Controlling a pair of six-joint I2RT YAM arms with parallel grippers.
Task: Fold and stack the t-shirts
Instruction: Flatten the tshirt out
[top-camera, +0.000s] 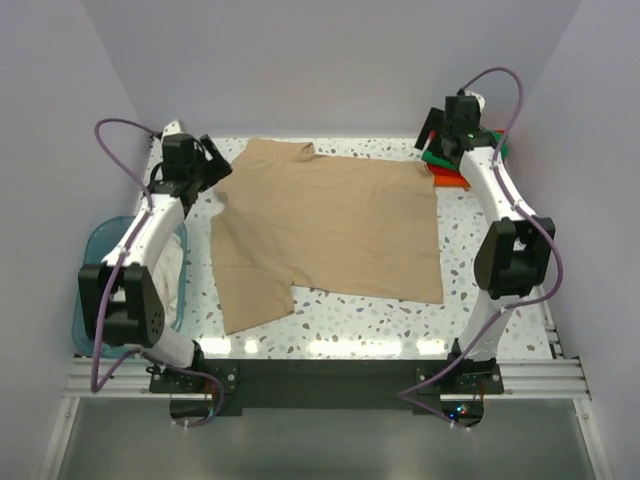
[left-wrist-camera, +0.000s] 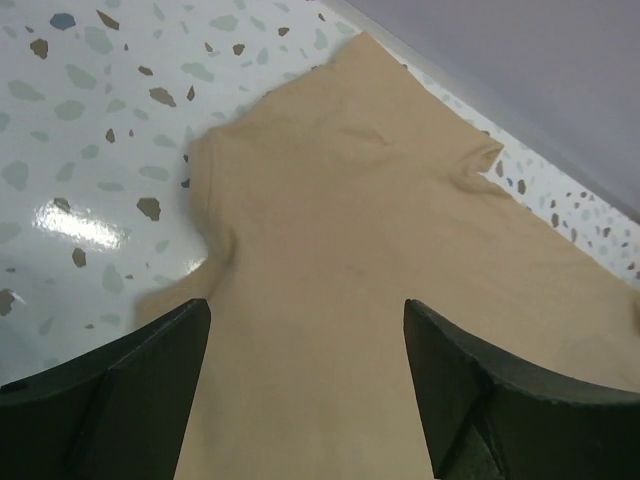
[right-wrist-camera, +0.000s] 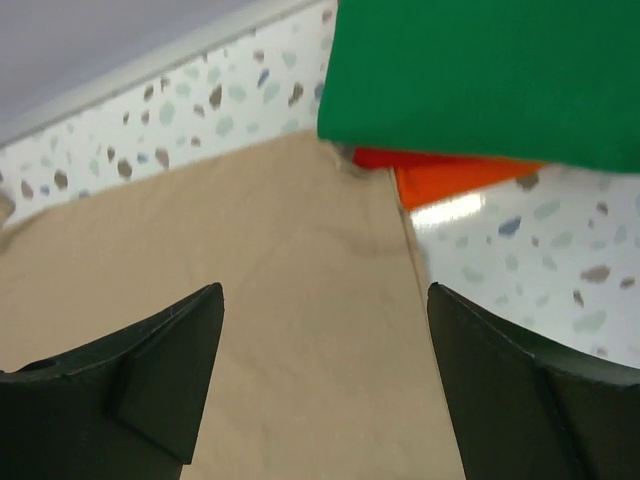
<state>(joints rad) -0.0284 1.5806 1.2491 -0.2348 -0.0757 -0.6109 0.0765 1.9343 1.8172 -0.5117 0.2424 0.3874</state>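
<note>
The tan t-shirt (top-camera: 330, 225) lies spread flat across the middle of the table, its sleeves toward the left. My left gripper (top-camera: 218, 168) hangs over the far left sleeve. In the left wrist view it (left-wrist-camera: 307, 310) is open above tan cloth (left-wrist-camera: 380, 250), with nothing between the fingers. My right gripper (top-camera: 434, 150) hovers over the shirt's far right corner. In the right wrist view it (right-wrist-camera: 325, 295) is open over the tan hem (right-wrist-camera: 260, 300). Just beyond lies a folded green shirt (right-wrist-camera: 490, 80) on an orange-red one (right-wrist-camera: 450, 178).
The green and orange-red stack (top-camera: 452, 180) sits at the far right corner, partly behind the right arm. A translucent teal basket (top-camera: 95, 255) stands at the left table edge with white cloth (top-camera: 172, 268) in it. Walls close in the back and both sides.
</note>
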